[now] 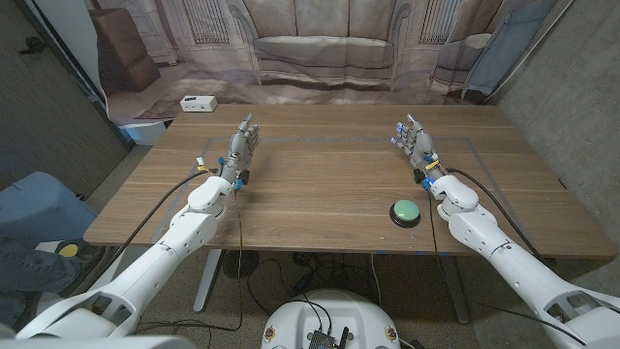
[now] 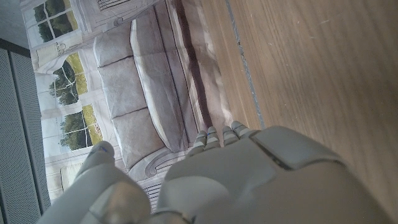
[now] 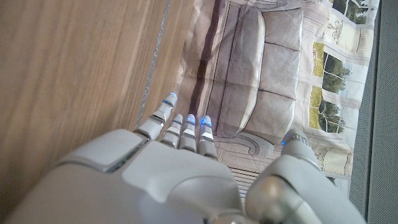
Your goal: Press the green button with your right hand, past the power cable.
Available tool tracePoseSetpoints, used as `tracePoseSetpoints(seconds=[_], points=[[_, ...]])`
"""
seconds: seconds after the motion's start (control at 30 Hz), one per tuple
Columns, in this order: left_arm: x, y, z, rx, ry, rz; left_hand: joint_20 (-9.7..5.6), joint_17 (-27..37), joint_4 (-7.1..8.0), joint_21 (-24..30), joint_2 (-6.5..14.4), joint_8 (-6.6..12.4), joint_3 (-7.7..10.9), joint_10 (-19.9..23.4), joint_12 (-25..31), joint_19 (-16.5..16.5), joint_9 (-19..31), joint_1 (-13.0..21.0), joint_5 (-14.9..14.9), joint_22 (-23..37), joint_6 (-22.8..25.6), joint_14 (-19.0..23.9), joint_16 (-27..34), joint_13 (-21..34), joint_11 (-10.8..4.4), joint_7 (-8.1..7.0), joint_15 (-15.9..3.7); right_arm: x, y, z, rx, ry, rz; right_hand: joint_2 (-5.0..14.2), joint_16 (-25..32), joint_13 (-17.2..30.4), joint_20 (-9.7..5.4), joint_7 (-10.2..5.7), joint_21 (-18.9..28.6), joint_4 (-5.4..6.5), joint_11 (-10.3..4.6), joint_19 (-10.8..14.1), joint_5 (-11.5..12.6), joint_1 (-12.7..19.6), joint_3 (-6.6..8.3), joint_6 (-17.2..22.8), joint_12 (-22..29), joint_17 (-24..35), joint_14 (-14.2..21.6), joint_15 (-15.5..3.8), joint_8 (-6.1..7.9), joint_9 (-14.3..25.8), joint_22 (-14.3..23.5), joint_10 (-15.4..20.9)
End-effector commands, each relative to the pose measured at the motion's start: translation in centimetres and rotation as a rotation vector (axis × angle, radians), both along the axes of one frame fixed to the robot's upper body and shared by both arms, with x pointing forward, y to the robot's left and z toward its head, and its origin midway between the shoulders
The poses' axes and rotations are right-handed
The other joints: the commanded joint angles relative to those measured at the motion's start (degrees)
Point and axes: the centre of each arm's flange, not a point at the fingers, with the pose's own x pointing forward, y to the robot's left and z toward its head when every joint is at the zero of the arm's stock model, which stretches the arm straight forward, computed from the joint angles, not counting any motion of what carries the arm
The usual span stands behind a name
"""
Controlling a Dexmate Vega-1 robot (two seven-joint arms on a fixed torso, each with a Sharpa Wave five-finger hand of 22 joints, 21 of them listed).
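Note:
A green button [image 1: 405,210] on a dark round base sits near the table's front edge, right of the middle. My right hand [image 1: 414,141] stands over the table well beyond the button and slightly to its right, fingers stretched out and apart, holding nothing; its back [image 3: 161,174] shows in the right wrist view with the fingers pointing toward the far edge. My left hand [image 1: 243,144] stands at the left side of the table, fingers extended, holding nothing; its back [image 2: 261,180] shows in the left wrist view. I see no power cable on the tabletop.
The wooden table [image 1: 320,174] bears the button and a small white box. The box [image 1: 198,104] lies at the table's far left corner. A backdrop printed with a sofa [image 1: 325,48] hangs behind the table. A blue object [image 1: 34,208] sits at the left.

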Motion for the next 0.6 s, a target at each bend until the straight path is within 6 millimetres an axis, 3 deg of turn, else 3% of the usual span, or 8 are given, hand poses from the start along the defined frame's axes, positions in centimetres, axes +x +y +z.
tracePoseSetpoints(seconds=[0.03, 0.6], points=[[-1.6, -0.4, 0.4, 0.016, -0.017, 0.009, -0.08, 0.2, -0.05, 0.2, -0.4, 0.19, 0.29, -0.4, 0.4, -5.0, 0.2, 0.1, 0.2, 0.2, 0.0, -0.3, 0.3, 0.2, -0.18, 0.59, 0.12, -1.0, 0.9, -0.4, 0.010, -0.040, 0.023, 0.13, 0.2, 0.2, -0.11, -0.15, 0.0, -0.02, -0.07, 0.4, 0.2, 0.5, 0.37, 0.4, 0.4, 0.3, 0.3, 0.19, 0.21, 0.1, 0.2, 0.3], [-2.5, -0.4, 1.3, 0.054, -0.045, 0.017, 0.20, 0.2, -0.35, -0.2, 0.2, 0.38, 0.26, 0.7, 0.7, -4.4, 0.2, 0.6, 0.2, 0.2, 1.1, 0.7, 0.4, 0.0, -0.09, 0.81, 0.46, -3.8, -0.3, 0.8, -0.016, -0.135, 0.026, 0.16, 0.3, 0.2, -0.13, -0.81, -0.5, -0.11, -0.44, 0.7, 0.3, 0.6, 0.12, 1.8, 0.5, 0.2, 0.9, 0.00, 0.84, 0.1, 0.2, 0.6]])
